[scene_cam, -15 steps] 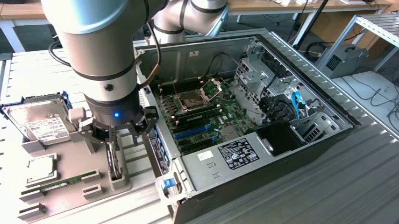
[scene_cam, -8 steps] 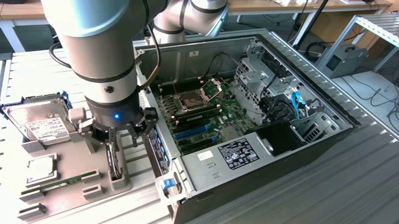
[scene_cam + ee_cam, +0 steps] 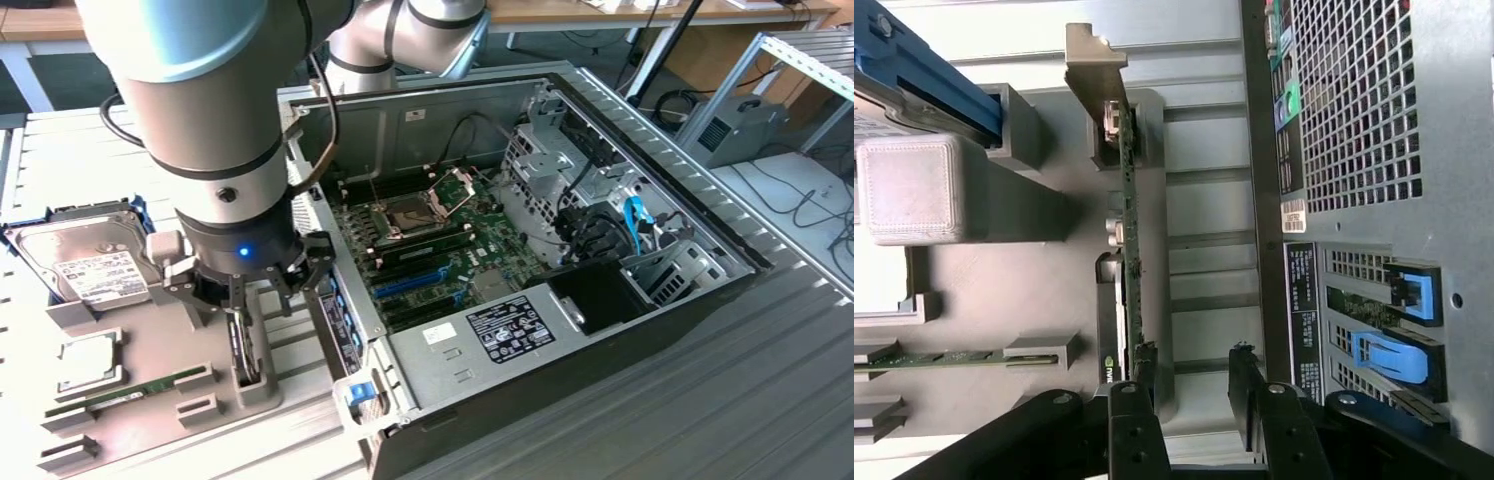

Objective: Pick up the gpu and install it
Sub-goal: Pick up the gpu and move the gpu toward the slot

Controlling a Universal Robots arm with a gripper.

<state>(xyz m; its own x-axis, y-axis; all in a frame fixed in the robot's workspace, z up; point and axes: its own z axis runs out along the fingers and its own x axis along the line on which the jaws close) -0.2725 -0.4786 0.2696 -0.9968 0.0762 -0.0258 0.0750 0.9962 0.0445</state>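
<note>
On the pale ribbed tabletop (image 3: 747, 380) the biggest thing is an open computer case (image 3: 400, 125), lying on its side with the green motherboard (image 3: 427, 250) facing up. Over the exterior view's left half hangs the thick grey arm (image 3: 200, 90), pointing straight down. Under it, just beside the case, sits a grey holder tray (image 3: 147, 360) with slots for loose parts. At its far end lies a silver hard drive (image 3: 94, 265) with a white label.

The gpu (image 3: 244, 345) stands on edge in a narrow slot of the tray, on the side nearest the case. From the exterior view it reads as a thin dark slab rising out of its slot. In the wrist view the gpu (image 3: 1134, 260) shows edge-on: a slim green circuit board running in a long straight line, with a darker body bulging from one face and a bent silver metal bracket (image 3: 1092, 62) at the end away from the gripper.

The gripper (image 3: 251, 298) hangs directly over the card. In the wrist view the gripper (image 3: 1189, 385) has its black fingers (image 3: 1129, 410) spread wide and clasping nothing. The card's near end lies just beside one of them.

A slim green RAM stick (image 3: 134, 392) rests in another slot, near a square processor chip (image 3: 87, 362).
</note>
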